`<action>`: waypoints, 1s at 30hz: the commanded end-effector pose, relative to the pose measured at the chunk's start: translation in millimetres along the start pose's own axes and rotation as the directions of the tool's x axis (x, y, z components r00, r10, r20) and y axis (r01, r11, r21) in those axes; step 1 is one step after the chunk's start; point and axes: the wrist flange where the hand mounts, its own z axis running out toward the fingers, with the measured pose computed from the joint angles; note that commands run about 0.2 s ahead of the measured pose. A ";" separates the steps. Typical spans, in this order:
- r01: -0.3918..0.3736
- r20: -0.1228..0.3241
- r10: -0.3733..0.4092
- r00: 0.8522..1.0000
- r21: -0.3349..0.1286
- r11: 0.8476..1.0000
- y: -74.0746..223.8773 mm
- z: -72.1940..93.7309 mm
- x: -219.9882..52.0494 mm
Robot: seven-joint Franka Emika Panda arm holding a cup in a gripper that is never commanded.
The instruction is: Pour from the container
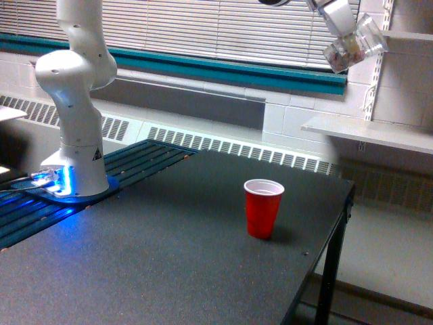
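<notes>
The robot's base stands at the tabletop's far left edge, clear of the work. The red cup sits open near the right edge. High above, right of it, the pincer grips the clear jar, tilted; I'd bring it lower over the cup's mouth before tipping further, minding the wall shelf beside it.

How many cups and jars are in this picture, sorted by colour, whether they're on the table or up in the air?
Red plastic cup, standing upright on the dark table: 1
Clear container with brownish bits inside, held tilted high up by the gripper: 1
Total: 2
</notes>
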 end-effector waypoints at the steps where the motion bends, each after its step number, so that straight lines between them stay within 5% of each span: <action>1: 0.017 0.003 -0.017 1.000 0.001 1.000 -9.5 0.3 -7.2; 16: 0.019 -0.006 -0.019 1.000 0.003 1.000 7.4 10.1 -11.2; 30: -0.006 0.017 0.007 1.000 -0.103 0.995 76.2 10.0 -33.9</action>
